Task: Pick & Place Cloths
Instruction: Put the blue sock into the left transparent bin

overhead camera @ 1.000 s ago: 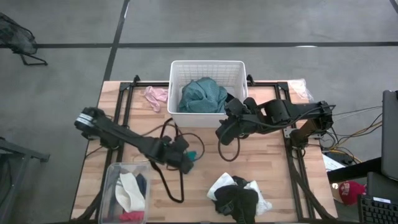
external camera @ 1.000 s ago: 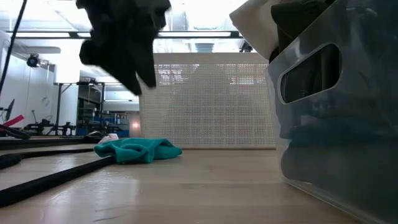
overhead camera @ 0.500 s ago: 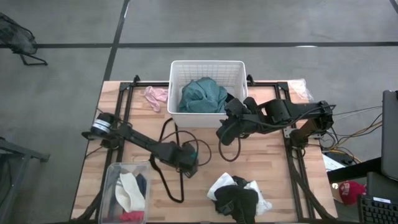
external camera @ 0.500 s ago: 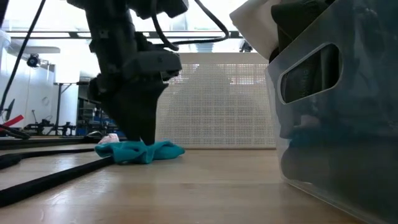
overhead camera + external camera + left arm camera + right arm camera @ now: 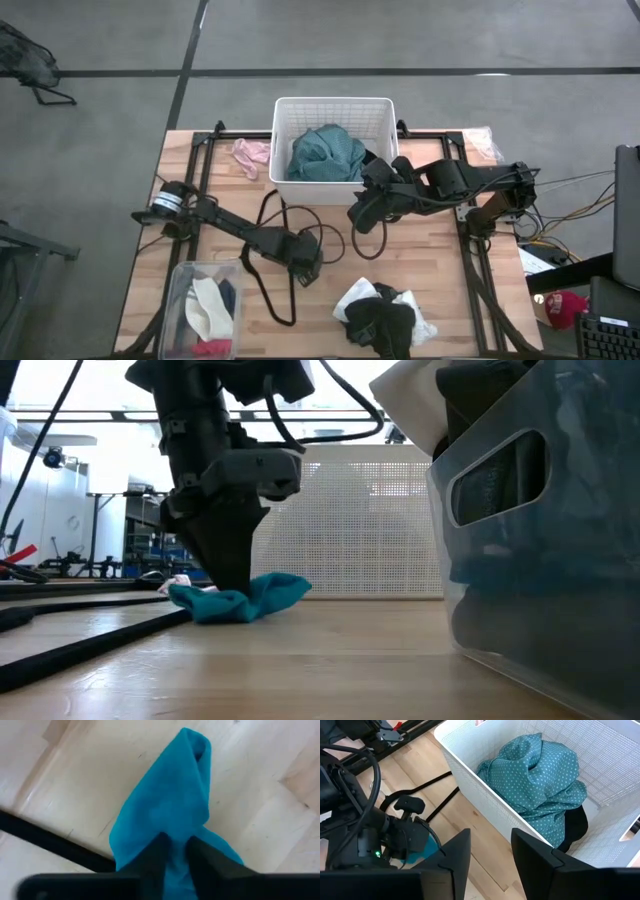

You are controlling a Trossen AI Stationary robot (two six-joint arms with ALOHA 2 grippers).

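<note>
Your left gripper is down on the small teal cloth lying mid-surface, fingers pinched narrow on a raised fold. Confirm the pinch, then lift straight, clear of the black cord. Further right, your right gripper waits beside the white basket, fingers apart and empty.

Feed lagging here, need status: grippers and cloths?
Left gripper pinching small teal cloth on table. Right gripper open, empty, beside white basket. Black cord lies alongside.
</note>
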